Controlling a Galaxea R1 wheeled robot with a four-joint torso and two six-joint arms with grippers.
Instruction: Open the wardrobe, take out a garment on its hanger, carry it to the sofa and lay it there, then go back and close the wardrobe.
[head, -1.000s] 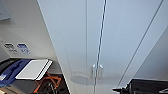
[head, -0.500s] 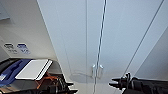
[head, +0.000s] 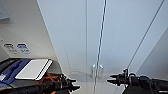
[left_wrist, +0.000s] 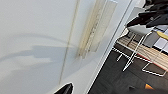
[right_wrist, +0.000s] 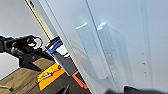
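Observation:
The white wardrobe (head: 117, 37) stands right in front of me with both doors shut. Its two small vertical handles (head: 97, 70) sit side by side at the centre seam. They also show close up as the handles (left_wrist: 97, 27) in the left wrist view and the handles (right_wrist: 100, 52) in the right wrist view. My left gripper (head: 74, 84) hovers open, low and left of the handles, touching nothing. My right gripper (head: 110, 78) is open at about the same height to their right, a short gap away. The shut doors hide the garment and the hanger.
At the lower left a dark seat holds a white flat board (head: 33, 70) and a blue item (head: 12, 71). Beside the wardrobe stands a chair with white wire legs (left_wrist: 135, 50). An orange sheet (right_wrist: 50, 75) lies on the seat.
The right gripper has come in from the lower right and moved left towards the handles. The left gripper has crept right towards them. The doors stay shut.

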